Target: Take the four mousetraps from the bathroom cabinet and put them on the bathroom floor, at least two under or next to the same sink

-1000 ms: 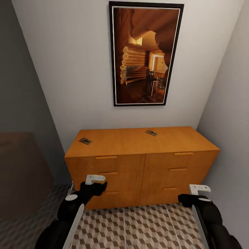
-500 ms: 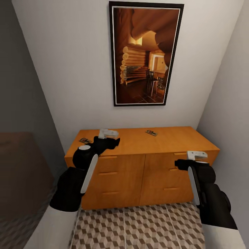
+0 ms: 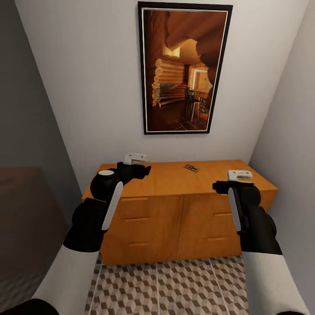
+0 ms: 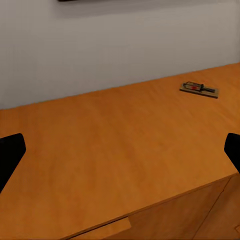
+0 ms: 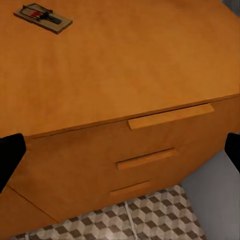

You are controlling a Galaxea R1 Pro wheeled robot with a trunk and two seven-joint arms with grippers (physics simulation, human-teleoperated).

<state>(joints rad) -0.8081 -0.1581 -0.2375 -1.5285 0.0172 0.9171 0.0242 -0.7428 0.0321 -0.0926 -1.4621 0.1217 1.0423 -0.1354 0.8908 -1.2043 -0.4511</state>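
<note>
The orange-brown cabinet [image 3: 175, 205] stands against the white wall. One mousetrap [image 3: 191, 167] lies on its top toward the back right; it is also the mousetrap [image 4: 199, 89] in the left wrist view and the mousetrap [image 5: 42, 17] in the right wrist view. My left gripper [image 3: 136, 157] hovers over the top's left part, open and empty, its fingers [image 4: 10, 155] wide apart. Open and empty too, my right gripper [image 3: 239, 175] hangs above the right front edge, with the cabinet's drawer handles [image 5: 170, 116] below it. Cube-patterned bathroom floor [image 3: 175, 284] lies in front.
A large framed picture [image 3: 184, 68] hangs above the cabinet. Grey walls close in on both sides, the right one [image 3: 288, 144] touching the cabinet's end. A dark brown block [image 3: 26, 214] stands at the left.
Both arms have risen from in front of the drawers to cabinet-top height. The left arm now covers the spot where a second mousetrap lay on the top's left side.
</note>
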